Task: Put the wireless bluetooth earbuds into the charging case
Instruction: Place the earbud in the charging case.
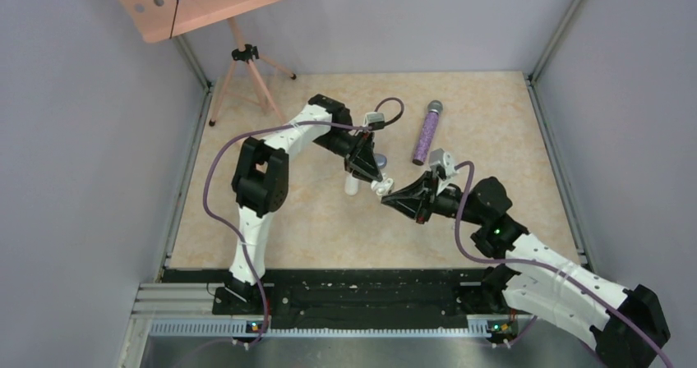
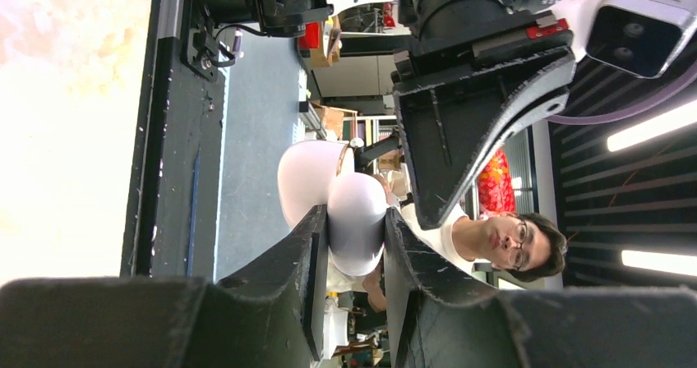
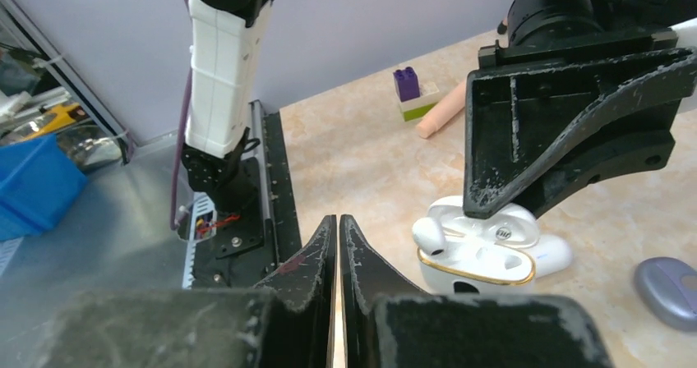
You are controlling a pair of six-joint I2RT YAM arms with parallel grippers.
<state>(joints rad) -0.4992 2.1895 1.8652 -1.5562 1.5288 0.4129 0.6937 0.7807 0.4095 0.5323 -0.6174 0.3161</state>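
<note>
The left gripper (image 2: 355, 217) pinches the white charging case (image 3: 474, 268) between its two fingers (image 2: 306, 245) and holds it in the middle of the table (image 1: 312, 228). In the left wrist view the rounded shell of the case is pressed from both sides by the black pads. The lid of the case is open, and the lower half has a thin gold rim.

One white earbud (image 3: 429, 235) sits inside the open case, in the well at the left side as the right wrist camera sees it. If it is fully seated, I cannot tell.

The right gripper (image 3: 338, 220) is just beside the case, on its near side, and its jaws are pressed almost together with only a thin slit. Nothing shows between them.

A grey-purple rounded thing (image 3: 670, 281) lies on the table near the case. A purple glitter microphone (image 1: 426, 135) lies farther back, apart from both arms. A small purple and green toy block (image 3: 407, 90) stands toward the far left of the table
</note>
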